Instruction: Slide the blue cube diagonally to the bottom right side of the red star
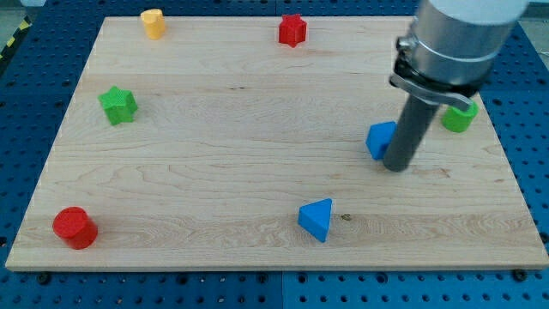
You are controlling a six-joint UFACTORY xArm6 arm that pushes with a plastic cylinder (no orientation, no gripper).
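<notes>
The blue cube (379, 139) lies at the view's right, partly hidden behind my rod. My tip (395, 166) rests on the board right against the cube's right side, slightly below it. The red star (292, 30) sits near the view's top edge, up and to the left of the cube, well apart from it.
A wooden board (214, 180) lies on a blue pegboard table. On it are a blue triangular block (316, 219) at bottom centre, a red cylinder (75, 227) at bottom left, a green star (118, 105) at left, a yellow block (153, 22) at top left, and a green block (460, 117) behind my rod at right.
</notes>
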